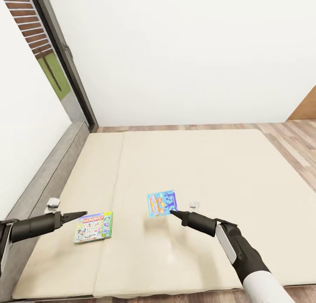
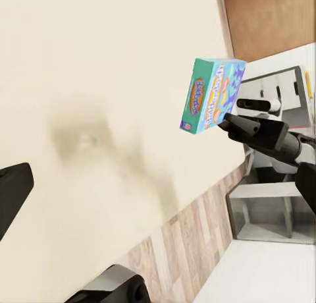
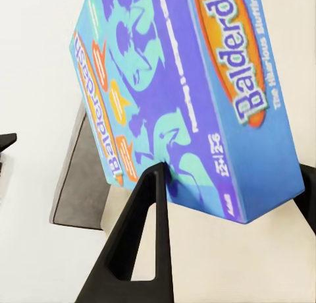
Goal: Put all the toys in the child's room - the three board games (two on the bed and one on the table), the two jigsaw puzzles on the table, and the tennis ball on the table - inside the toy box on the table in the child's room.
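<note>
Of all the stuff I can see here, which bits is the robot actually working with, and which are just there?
Part of the job:
- blue Balderdash game, lifted off the bed, gripped by the right gripper
- Monopoly game, lying flat on the bed
- left gripper, beside the Monopoly game

Just there:
- window
- wood floor
- white wall

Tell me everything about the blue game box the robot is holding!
The blue box is thin and rectangular, with purple and teal shapes and an orange oval reading "Balderdash". It looks like printed cardboard. The right gripper pinches it at one corner, its fingers on either face. It is lifted off the cream bed, tilted, with its shadow on the mattress below.
</note>
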